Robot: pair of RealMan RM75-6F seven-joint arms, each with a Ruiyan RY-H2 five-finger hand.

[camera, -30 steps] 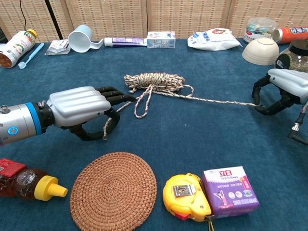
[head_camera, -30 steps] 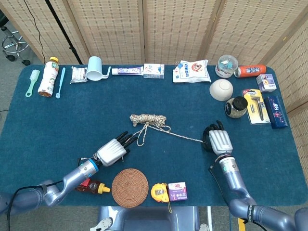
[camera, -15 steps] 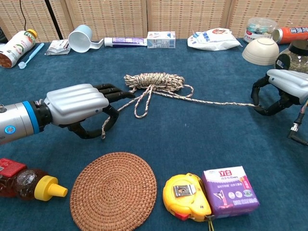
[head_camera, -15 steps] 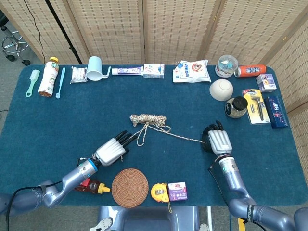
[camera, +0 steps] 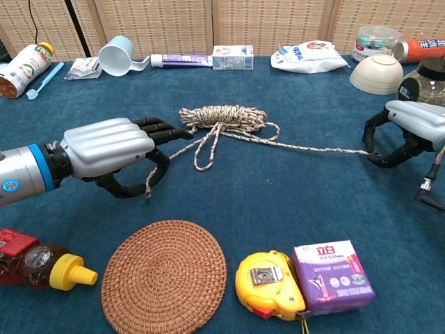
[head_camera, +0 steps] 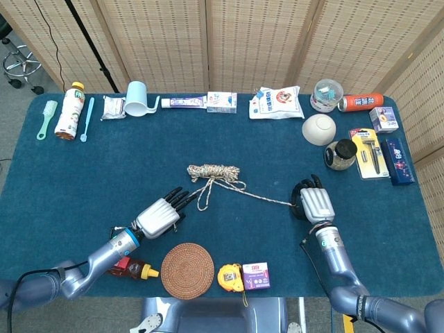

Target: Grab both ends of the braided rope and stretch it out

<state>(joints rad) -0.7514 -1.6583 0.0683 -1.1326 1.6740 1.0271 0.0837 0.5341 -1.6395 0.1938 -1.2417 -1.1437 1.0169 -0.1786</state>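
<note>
The braided rope point(head_camera: 213, 171) lies bundled in a coil point(camera: 224, 116) at the middle of the blue table. One strand runs taut to the right, where my right hand point(camera: 407, 132) grips its end with curled fingers; the head view shows this hand point(head_camera: 316, 202) at the right. Another strand leads down-left from the coil into my left hand point(camera: 115, 149), passing between the thumb and the stretched-out fingers, its tip hanging just below. This strand is slack. In the head view the left hand point(head_camera: 161, 216) sits left of and below the coil.
A woven coaster point(camera: 164, 275), a yellow tape measure point(camera: 268, 282), a purple box point(camera: 332, 275) and a red bottle point(camera: 35, 264) lie along the front. A cup point(head_camera: 137, 98), toothpaste, packets, a bowl point(head_camera: 319, 128) and jars line the back and right.
My left hand has risen very slightly with its rope strand following. The right hand and the taut strand have stayed in place.
</note>
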